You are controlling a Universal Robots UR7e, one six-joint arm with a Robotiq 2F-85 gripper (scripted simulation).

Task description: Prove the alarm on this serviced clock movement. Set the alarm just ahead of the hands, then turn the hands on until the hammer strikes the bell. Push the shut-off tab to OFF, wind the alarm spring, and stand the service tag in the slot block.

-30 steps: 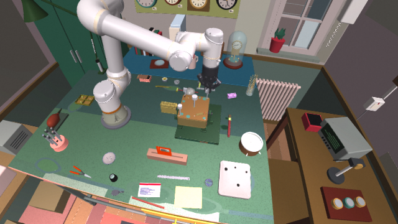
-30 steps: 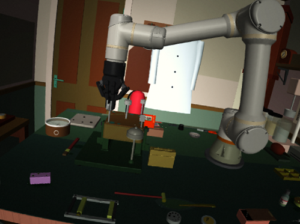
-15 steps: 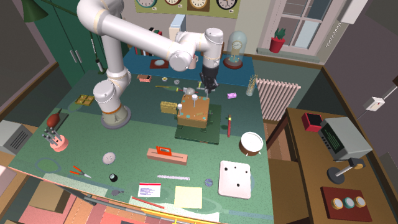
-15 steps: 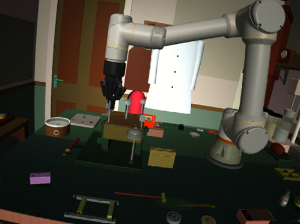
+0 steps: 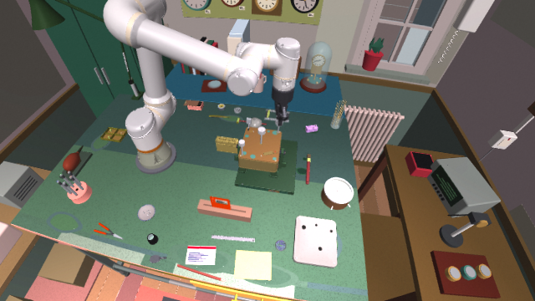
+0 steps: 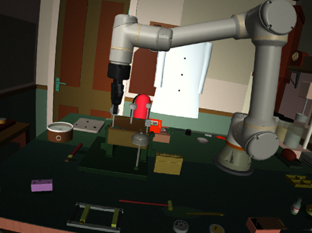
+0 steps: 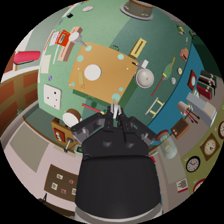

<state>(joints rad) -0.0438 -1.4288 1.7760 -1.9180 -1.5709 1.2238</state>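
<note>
The small winding key at the back corner of the clock movement (image 5: 260, 149) is mostly hidden between my fingers, and my gripper (image 5: 282, 121) (image 6: 114, 109) (image 7: 116, 112) is closed on it, pointing straight down. The movement is a brass-coloured box on a dark green base plate. Two white round knobs (image 5: 261, 130) (image 5: 241, 143) stand on stems from its top. The grey bell (image 6: 140, 139) (image 7: 144, 78) stands on a post at its far side. The orange service tag (image 5: 220, 202) stands upright on the pink slot block (image 5: 225, 210) nearer the front of the bench.
The white plate with holes (image 5: 315, 241) lies at the front right, with a round brown clock case (image 5: 337, 193) behind it. A red pencil (image 5: 308, 168) lies right of the base plate. A yellow box (image 5: 226, 144) sits left of the movement. A purple block (image 5: 311, 128) lies behind.
</note>
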